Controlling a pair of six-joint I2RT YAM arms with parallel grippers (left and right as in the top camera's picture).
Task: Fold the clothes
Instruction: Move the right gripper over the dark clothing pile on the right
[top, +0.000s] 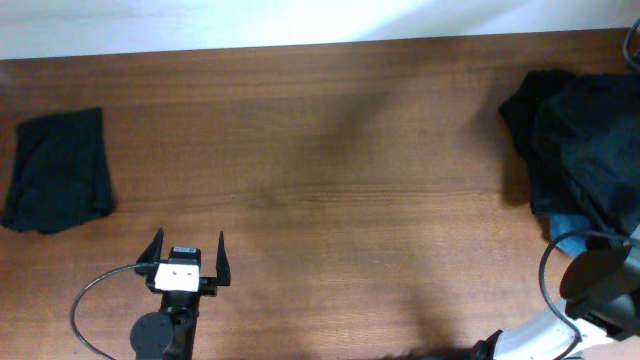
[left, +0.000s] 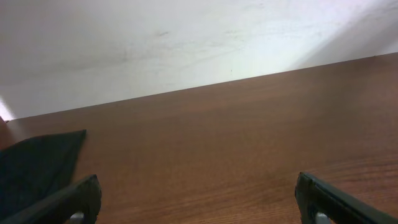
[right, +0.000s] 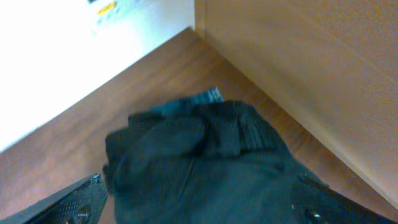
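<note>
Clearly, both pincers were released and grasped nothing. The left pincer (top: 190, 243) hung over the wooden table (top: 330, 150), near a flat black piece (top: 58, 170) at the table's left side. The right pincer (right: 199, 199) hovered above the heap of black clothes (top: 585, 130) at the right side, where a blue piece (top: 568, 228) showed from under the heap.

Overhead, we look straight down on the whole bench (top: 330, 150). Our left wrist view skims low toward the far wall (left: 186, 43); our right sits close over the clothes pile (right: 205, 162), also seen overhead.
</note>
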